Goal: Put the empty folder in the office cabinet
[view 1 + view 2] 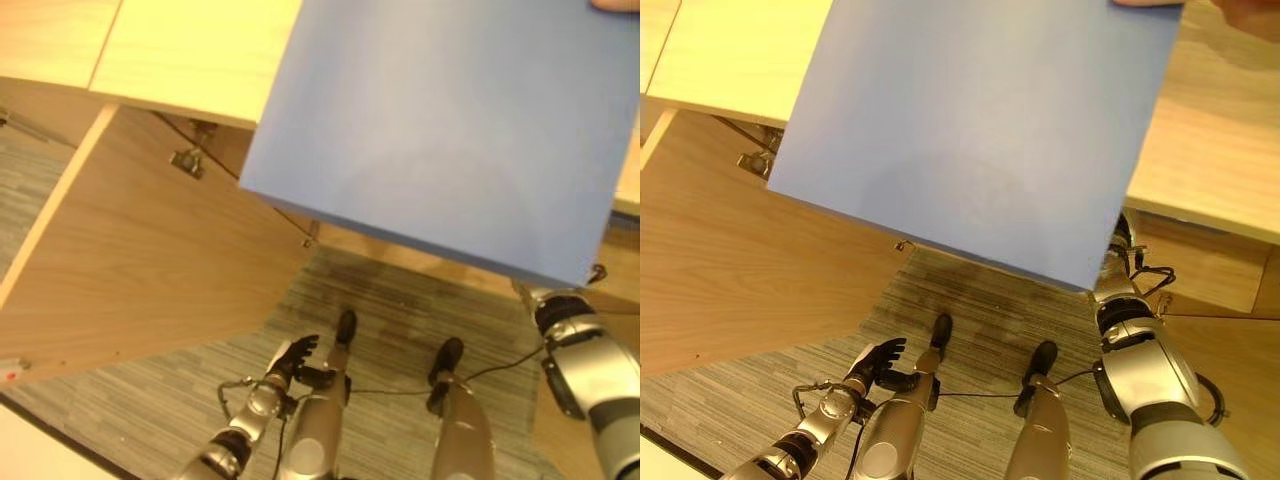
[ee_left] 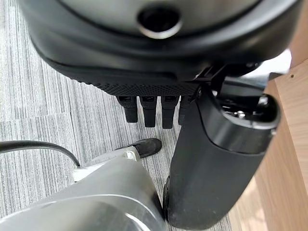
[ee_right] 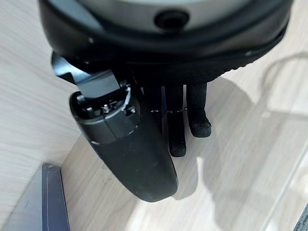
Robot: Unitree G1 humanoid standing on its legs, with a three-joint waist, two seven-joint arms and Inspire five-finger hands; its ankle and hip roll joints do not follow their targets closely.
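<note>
I see the flat blue plastic folder [image 1: 980, 130] held above the light wooden cabinet [image 1: 190, 50], its door [image 1: 140, 250] open; my right hand [image 3: 180, 120] hangs beneath it, fingers curled shut. Left hand [image 1: 292, 358] idles, relaxed. Stowing remains.

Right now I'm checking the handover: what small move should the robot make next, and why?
Probably open the right hand, bring it to the blue folder and curl onto its edge: its fingers are curled shut over bare wood, gripping nothing, while a person's fingertip touches the folder's far edge.
</note>
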